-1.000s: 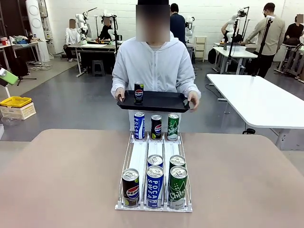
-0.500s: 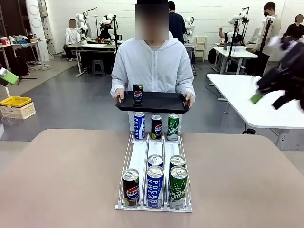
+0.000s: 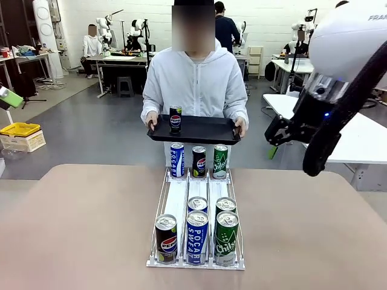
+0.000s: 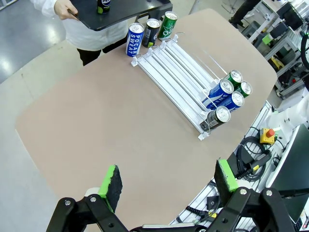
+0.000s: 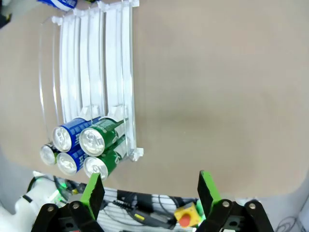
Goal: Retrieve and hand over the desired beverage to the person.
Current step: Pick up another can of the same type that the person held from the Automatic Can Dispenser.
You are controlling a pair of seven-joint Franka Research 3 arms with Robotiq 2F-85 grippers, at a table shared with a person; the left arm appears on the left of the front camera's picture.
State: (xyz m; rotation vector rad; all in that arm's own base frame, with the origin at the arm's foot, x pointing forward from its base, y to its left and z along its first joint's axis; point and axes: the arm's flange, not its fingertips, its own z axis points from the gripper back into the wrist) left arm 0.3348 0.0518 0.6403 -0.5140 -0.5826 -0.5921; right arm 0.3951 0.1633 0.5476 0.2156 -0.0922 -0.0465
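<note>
Opening stage of the handover: nothing has been picked. The person [image 3: 193, 84] stands at the far side of the table [image 3: 72, 229] and holds a black tray [image 3: 205, 130] in both hands, with one black cola can [image 3: 176, 119] upright on its left part. I take that can as the sign of what is wanted. On that reading, the can to fetch is the matching black cola can [image 3: 166, 238] at the near end of the white rack [image 3: 175, 199]. It stands upright and alone in the rack's left lane, just beside a blue can [image 3: 197, 237] in the middle lane, with a green can [image 3: 226, 238] in the right lane. It is a slim, tall can with a black body, a red, white and blue roundel and a silver top with a pull tab. The left gripper [image 4: 168, 174] hangs high above the table with its jaws wide apart and empty. The right gripper [image 5: 149, 182] looks down on the rack's near end from above, also spread and empty, while the right arm [image 3: 344, 54] shows at the upper right of the front view. The descent, grasp, lift and delivery are all left to do.
</note>
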